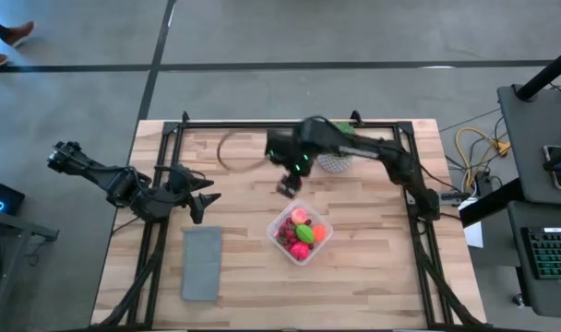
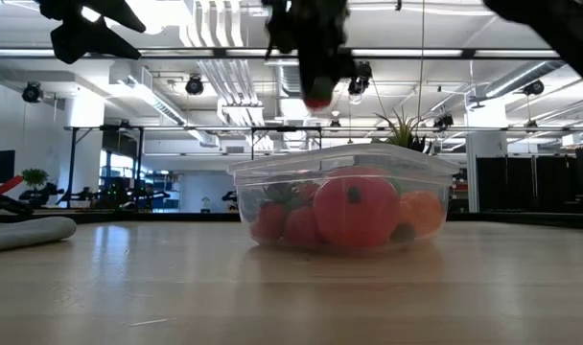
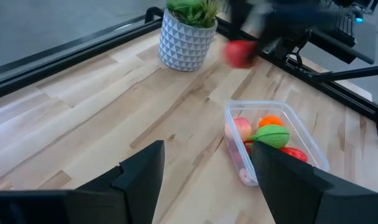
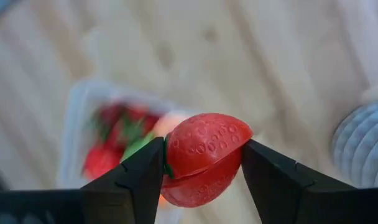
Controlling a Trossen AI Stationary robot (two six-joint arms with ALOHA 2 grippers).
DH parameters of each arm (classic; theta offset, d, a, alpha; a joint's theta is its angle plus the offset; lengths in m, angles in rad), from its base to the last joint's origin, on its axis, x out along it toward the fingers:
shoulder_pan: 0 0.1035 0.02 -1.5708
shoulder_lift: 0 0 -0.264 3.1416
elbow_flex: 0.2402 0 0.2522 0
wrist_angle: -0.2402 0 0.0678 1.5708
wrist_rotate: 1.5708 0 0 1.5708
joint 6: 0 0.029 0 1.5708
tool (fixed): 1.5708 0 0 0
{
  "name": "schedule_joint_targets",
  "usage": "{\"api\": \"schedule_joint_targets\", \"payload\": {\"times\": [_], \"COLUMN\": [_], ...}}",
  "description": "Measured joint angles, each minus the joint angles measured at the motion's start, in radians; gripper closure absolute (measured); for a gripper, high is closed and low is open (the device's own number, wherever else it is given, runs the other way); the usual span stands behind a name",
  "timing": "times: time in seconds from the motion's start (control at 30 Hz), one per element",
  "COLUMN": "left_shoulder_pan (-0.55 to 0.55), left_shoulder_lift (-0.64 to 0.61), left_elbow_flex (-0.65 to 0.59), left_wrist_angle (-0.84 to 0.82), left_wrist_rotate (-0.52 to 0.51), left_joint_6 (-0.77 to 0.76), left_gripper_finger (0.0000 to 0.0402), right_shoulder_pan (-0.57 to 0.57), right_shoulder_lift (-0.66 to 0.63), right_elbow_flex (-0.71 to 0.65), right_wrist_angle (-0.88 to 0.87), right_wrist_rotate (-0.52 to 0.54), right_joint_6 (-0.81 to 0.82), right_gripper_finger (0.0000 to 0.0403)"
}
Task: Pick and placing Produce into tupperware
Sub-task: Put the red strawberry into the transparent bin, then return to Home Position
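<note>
A clear tupperware box (image 1: 300, 234) sits mid-table with red berries, a pink piece, an orange piece and a bright green piece inside (image 3: 271, 134). My right gripper (image 4: 202, 163) hangs above the table just beyond the box's far left corner (image 1: 288, 186), shut on a red toy strawberry (image 4: 204, 155). In the low view the berry (image 2: 317, 100) shows well above the box rim (image 2: 349, 158). My left gripper (image 3: 204, 174) is open and waits near the table's left edge (image 1: 205, 201), above the grey rectangle. My right gripper pinches the red strawberry between its two fingers, one on each side of the berry's body (image 4: 176, 155). The fingers come from above, pointing down. The berry is lifted clear of the table, with its lower part hanging below the fingertips (image 2: 317, 100).
A spiky green plant in a white patterned pot (image 1: 336, 161) stands on the far side, close behind my right gripper. A flat grey rectangle (image 1: 201, 263) lies near the left front. A black frame (image 1: 262, 123) runs along the table's edges. Cables and a keyboard lie off the right side.
</note>
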Motion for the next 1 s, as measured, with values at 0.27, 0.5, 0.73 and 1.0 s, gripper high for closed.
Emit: {"api": "schedule_joint_targets", "payload": {"times": [0.27,0.5,0.73,1.0], "left_shoulder_pan": [0.000,0.000,0.000,-0.001], "left_shoulder_lift": [0.065,0.118,0.156,0.176], "left_elbow_flex": [0.000,0.000,0.012,0.028], "left_wrist_angle": [0.054,0.127,0.161,0.161], "left_wrist_rotate": [0.001,0.007,0.051,0.072], "left_joint_6": [0.003,0.001,-0.006,-0.003], "left_gripper_finger": [0.0174,0.0174,0.0174,0.0174], "right_shoulder_pan": [0.220,0.310,0.350,0.417], "right_shoulder_lift": [-0.068,-0.036,-0.044,-0.161], "right_elbow_flex": [-0.011,-0.188,-0.374,-0.424], "right_wrist_angle": [-0.024,0.048,0.149,0.189], "right_wrist_rotate": [0.002,0.058,0.130,0.429], "right_joint_6": [0.037,0.058,0.056,0.104], "right_gripper_finger": [0.0204,0.0204,0.0166,0.0091]}}
